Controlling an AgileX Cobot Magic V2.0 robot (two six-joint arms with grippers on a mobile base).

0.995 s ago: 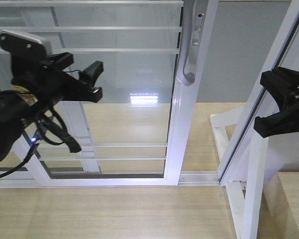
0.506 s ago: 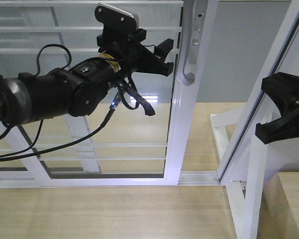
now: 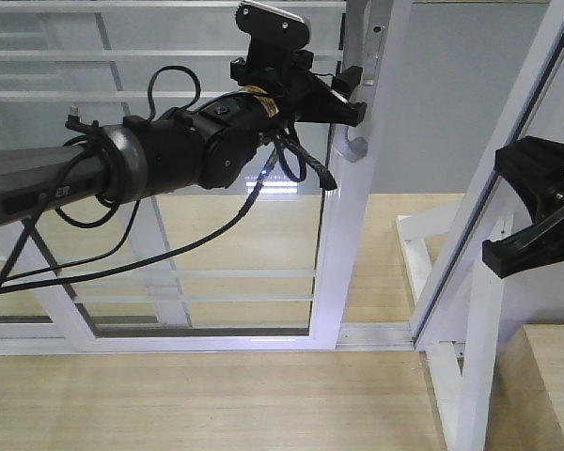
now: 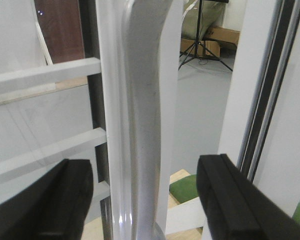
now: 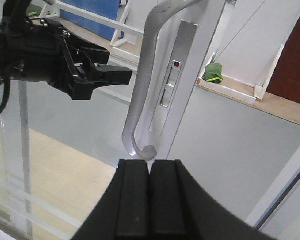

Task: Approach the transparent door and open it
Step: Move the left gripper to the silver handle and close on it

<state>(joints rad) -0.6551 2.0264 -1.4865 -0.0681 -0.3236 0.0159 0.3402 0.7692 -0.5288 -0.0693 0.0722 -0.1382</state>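
The transparent door is a glass panel in a glossy white frame with thin white bars. Its curved grey handle runs down the right edge. My left gripper is open at the handle's mid height. In the left wrist view the handle stands between the two black fingers, with a gap on each side. My right gripper is shut and empty, pointing at the handle's lower curl from a distance. Its black body shows at the right edge of the front view.
A slanted bare white frame post with a wooden brace stands right of the door, just in front of my right gripper. A floor track runs under the door. Another barred glass panel lies behind at left.
My left arm has swung from the far left to the right, bringing its open gripper to the door handle. The right gripper has barely shifted.
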